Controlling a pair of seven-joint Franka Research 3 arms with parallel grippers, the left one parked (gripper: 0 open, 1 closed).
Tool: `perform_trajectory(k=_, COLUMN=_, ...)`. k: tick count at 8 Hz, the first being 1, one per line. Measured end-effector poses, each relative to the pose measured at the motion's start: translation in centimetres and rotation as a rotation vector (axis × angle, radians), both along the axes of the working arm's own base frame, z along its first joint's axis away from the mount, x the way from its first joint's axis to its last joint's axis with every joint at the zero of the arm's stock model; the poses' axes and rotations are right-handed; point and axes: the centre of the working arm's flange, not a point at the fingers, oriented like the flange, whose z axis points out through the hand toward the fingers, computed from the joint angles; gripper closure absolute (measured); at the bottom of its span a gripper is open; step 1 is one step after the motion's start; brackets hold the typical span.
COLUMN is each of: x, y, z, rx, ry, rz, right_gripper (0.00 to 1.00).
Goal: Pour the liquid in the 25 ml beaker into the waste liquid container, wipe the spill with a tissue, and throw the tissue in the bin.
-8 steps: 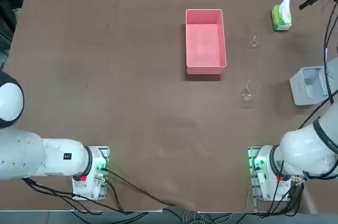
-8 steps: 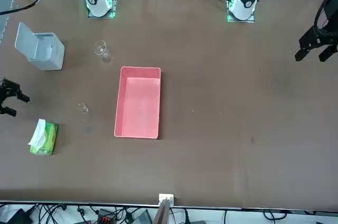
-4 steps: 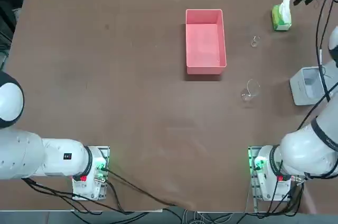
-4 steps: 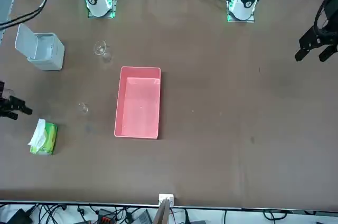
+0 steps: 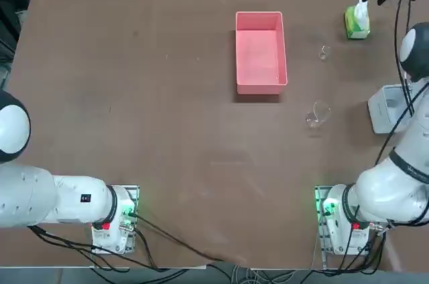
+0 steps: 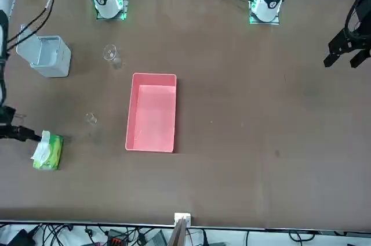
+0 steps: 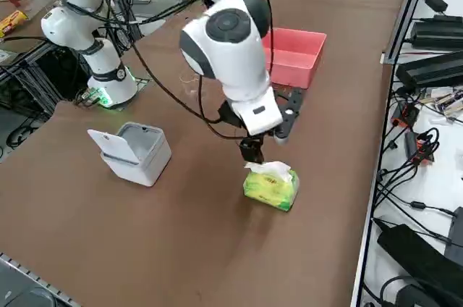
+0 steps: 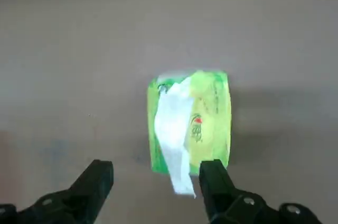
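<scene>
just above the green tissue pack (image 8: 198, 123) at the table's far right corner hangs the right gripper (image 8: 153, 179), fingers spread wide and holding nothing, the white tissue (image 8: 173, 123) sticking up below it, with the 25 ml beaker (image 5: 324, 53) nearby and the pink waste liquid container (image 5: 260, 51) beyond that.

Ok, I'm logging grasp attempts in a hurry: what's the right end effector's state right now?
Right end effector: open, holding nothing, poised above the tissue that sticks up from the green tissue pack.
</scene>
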Motion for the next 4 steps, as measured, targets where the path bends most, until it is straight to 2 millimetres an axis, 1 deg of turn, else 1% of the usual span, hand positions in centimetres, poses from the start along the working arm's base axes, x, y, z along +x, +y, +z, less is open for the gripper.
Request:
perform_trajectory(k=2, x=1.2, y=0.1, z=-2.7, rx=-0.015, ry=0.020, rz=0.000, right_gripper=0.00)
perform_trajectory(k=4, x=1.3, y=0.1, z=-5.0, rx=-0.017, ry=0.046, rz=0.000, right_gripper=0.00)
